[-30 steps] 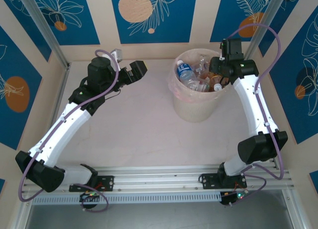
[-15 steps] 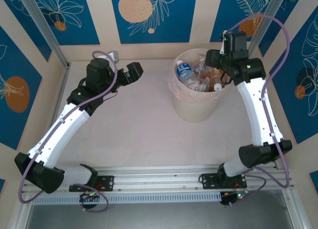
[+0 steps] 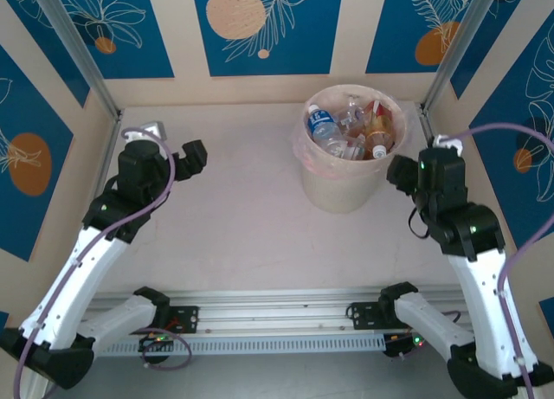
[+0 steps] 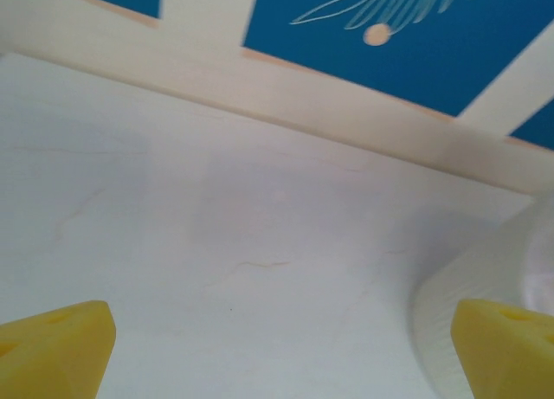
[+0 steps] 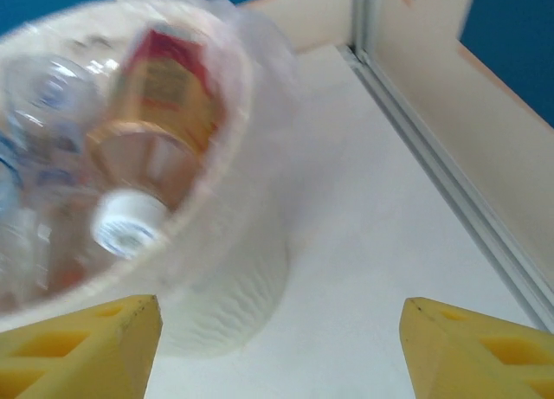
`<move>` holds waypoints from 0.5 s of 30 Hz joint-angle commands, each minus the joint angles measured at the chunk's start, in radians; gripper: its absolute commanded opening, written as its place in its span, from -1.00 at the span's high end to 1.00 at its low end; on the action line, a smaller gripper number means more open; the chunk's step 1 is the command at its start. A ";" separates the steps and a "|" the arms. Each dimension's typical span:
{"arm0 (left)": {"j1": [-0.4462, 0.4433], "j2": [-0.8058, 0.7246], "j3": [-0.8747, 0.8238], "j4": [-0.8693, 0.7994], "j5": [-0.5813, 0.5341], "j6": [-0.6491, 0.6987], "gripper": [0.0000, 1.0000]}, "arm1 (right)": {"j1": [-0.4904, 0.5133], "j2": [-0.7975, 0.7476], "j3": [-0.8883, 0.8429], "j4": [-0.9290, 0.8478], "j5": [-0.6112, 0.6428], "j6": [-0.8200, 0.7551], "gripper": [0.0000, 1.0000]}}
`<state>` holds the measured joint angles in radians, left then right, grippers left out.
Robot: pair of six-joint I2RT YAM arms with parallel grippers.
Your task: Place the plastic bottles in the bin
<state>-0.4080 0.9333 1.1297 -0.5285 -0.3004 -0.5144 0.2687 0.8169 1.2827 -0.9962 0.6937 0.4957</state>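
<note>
At the near edge, an aluminium rail (image 3: 277, 317) carries both arm bases. From it the white arms reach outward to elbows at the near corners, then the left forearm (image 3: 86, 252) rises toward 1 o'clock and the right toward 11 o'clock, each trailed by a purple cable (image 3: 519, 131). The left gripper (image 3: 192, 157) hangs above the table (image 3: 242, 226) at about 10 o'clock from the table's middle. Its yellow fingertips (image 4: 52, 347) stand wide apart with nothing between them, and only bare tabletop lies ahead. The right gripper (image 3: 400, 170) sits just beside the bin (image 3: 342, 187), at about 4 o'clock from it. Its yellow fingertips (image 5: 480, 347) are likewise spread wide and hold nothing. The table is pale and matte with faint scuffs, and nothing lies on it between the arms. The bin stands on the table at about 1 o'clock from the middle. It is a cream-white ribbed bucket with a thin translucent liner (image 3: 303, 152) bunched over its rim. The plastic bottles (image 3: 351, 135) lie heaped inside it. One at the 10 o'clock side has a blue label (image 3: 320, 122). Another at the 2 o'clock side has a red and orange label (image 5: 164, 96) and a white cap (image 5: 128, 222). The print on the labels is too blurred to read. Beyond, cream walls (image 3: 173, 87) enclose the table, hung with blue panels (image 3: 260, 27) bearing white leaf drawings and orange circles. Aluminium posts (image 3: 78, 53) run up the far corners.
</note>
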 commanded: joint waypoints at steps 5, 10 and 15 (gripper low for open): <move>0.049 -0.073 -0.174 -0.027 -0.237 0.103 -0.99 | -0.001 -0.128 -0.307 -0.017 0.117 0.230 -0.79; 0.091 -0.099 -0.315 0.104 -0.284 0.130 -0.99 | -0.046 -0.075 -0.433 0.063 0.174 0.293 -0.99; 0.121 -0.154 -0.459 0.314 -0.326 0.188 -0.99 | -0.109 -0.053 -0.541 0.238 0.189 0.260 -0.99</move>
<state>-0.3073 0.8196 0.7231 -0.3920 -0.5613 -0.3882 0.1864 0.7757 0.7849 -0.8959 0.8307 0.7338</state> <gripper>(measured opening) 0.994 0.993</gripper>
